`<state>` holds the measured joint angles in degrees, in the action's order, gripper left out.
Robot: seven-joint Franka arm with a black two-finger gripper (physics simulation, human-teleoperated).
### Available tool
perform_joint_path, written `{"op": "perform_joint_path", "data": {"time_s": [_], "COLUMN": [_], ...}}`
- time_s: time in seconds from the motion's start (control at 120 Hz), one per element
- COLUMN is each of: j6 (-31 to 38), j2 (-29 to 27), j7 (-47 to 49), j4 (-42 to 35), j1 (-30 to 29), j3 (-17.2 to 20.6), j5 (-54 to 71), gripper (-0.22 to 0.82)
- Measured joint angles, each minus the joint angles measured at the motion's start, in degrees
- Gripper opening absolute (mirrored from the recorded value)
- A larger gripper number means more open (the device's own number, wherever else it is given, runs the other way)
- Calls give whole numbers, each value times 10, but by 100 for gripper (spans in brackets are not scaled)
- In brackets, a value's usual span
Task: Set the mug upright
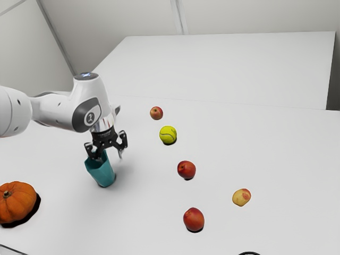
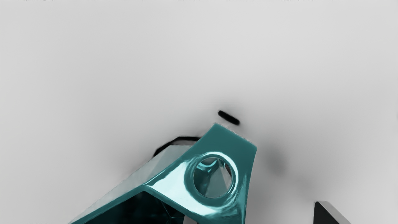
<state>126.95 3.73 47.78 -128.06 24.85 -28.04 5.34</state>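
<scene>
See the teal mug [image 1: 103, 174] on the table [image 1: 143, 218], base down and mouth up, right beneath the jaws. Looks upright or very nearly so; can't rule out a slight lean from these angles. Would judge the main part, getting the mug onto its base, as done or close to done. In the wrist view, can make out the dark mouth, the side with the round hole, and table just beyond the base.

Jaws spread apart, clamped on nothing: one tip down inside the mouth, the other outside past the holed side, with a gap between it and the mug. Left to do, by this reading: check for any lean, then lift both tips straight up and away. Should go gently with the inner tip; could catch the rim and tip the mug over again. With a lean after all, would need a small nudge or a light pinch of the wall first.

Going outward by the clock of the exterior view, with the mug at the centre: arm [image 1: 59, 111] coming in from around ten; pumpkin [image 1: 18, 202] between eight and nine; tennis ball [image 1: 168, 134] at two; apple [image 1: 156, 112] between one and two; red fruit [image 1: 186, 169] at three; yellow fruit [image 1: 241, 197] just past three, farther out; lower red fruit [image 1: 194, 219] at four. Don't need any of these for the task.
</scene>
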Motion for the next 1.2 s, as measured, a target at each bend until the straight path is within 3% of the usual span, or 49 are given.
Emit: {"op": "perform_joint_path", "data": {"time_s": [0.292, 0.608, 0.85, 0.9, 1.042, 1.2], "j6": [-3, -40, -132, -145, -173, -215], "j2": [-5, -14, -22, -26, -33, -40], "j7": [0, -18, -94, -117, -180, -238], "j4": [28, 85, 186, 198, 227, 268], "j1": [1, 2, -5, -18, -104, -117], "j3": [0, 0, 8, 22, 110, 123], "j5": [-1, -1, 7, 8, 8, 8], "gripper": [54, 59, 60, 60, 60, 60]}}
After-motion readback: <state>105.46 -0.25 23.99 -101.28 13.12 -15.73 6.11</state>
